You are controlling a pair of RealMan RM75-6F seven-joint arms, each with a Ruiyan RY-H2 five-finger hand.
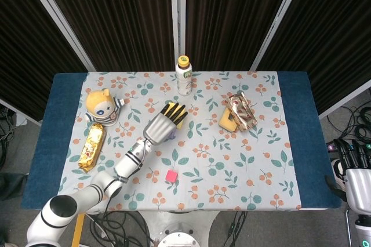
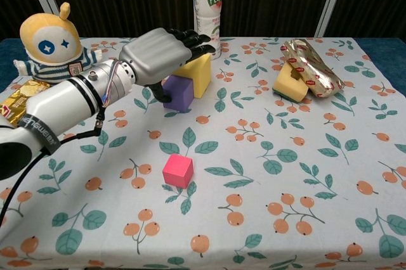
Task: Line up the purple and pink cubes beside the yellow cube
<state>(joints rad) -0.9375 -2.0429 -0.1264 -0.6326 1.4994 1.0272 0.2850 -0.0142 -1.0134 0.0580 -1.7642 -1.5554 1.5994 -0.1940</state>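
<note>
- Purple foam cube (image 2: 177,93) sits touching the near-left side of the larger yellow foam cube (image 2: 198,74), toward the back middle of the leaf-printed surface (image 2: 285,168).
- Left hand (image 2: 157,54) lies over both cubes, fingers stretched past the yellow one and thumb against the purple cube's left side; whether it truly grips the cube I cannot tell.
- Small pink foam cube (image 2: 177,171) lies well apart, nearer the front edge.
- Right hand (image 1: 356,171) hangs off the surface's right edge, fingers loosely apart, holding nothing.
- Judged advice: square the purple cube flush with the yellow one, then lift straight off so the fingers nudge neither cube nor the white drink bottle (image 2: 207,2) behind.
</note>
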